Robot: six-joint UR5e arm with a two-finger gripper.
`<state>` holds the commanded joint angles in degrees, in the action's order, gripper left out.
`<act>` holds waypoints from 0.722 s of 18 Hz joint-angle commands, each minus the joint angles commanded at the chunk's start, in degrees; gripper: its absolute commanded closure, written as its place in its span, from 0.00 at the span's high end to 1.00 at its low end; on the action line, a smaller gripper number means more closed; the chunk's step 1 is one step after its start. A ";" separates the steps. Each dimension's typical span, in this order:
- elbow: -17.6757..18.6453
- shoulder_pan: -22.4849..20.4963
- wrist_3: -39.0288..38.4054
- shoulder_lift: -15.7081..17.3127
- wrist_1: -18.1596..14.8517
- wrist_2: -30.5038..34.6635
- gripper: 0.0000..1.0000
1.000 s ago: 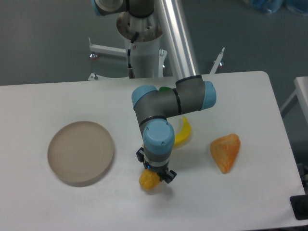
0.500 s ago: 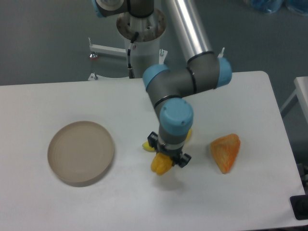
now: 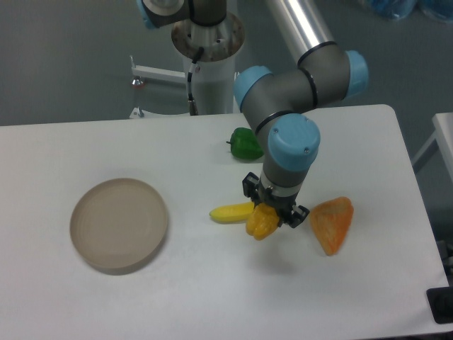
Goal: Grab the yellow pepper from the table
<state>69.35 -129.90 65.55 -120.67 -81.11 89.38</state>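
Robot gripper w/ fingers pinching the yellow pepper, held above the white table beside a banana. Best approach: keep grip firm, raise straight up.

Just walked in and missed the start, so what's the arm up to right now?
The arm's gripper is shut on the yellow pepper and holds it above the table; a soft shadow lies on the tabletop below it. The banana lies just beside it, the green pepper farther back, an orange wedge to one side, and a round dish across the table.
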 joint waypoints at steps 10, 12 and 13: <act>-0.10 -1.50 4.94 0.70 -1.33 0.53 0.08; 0.08 -1.50 4.94 0.88 -1.33 0.53 0.08; 0.17 -1.50 4.94 0.88 -1.33 0.53 0.08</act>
<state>69.52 -131.40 70.49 -119.79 -82.44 89.91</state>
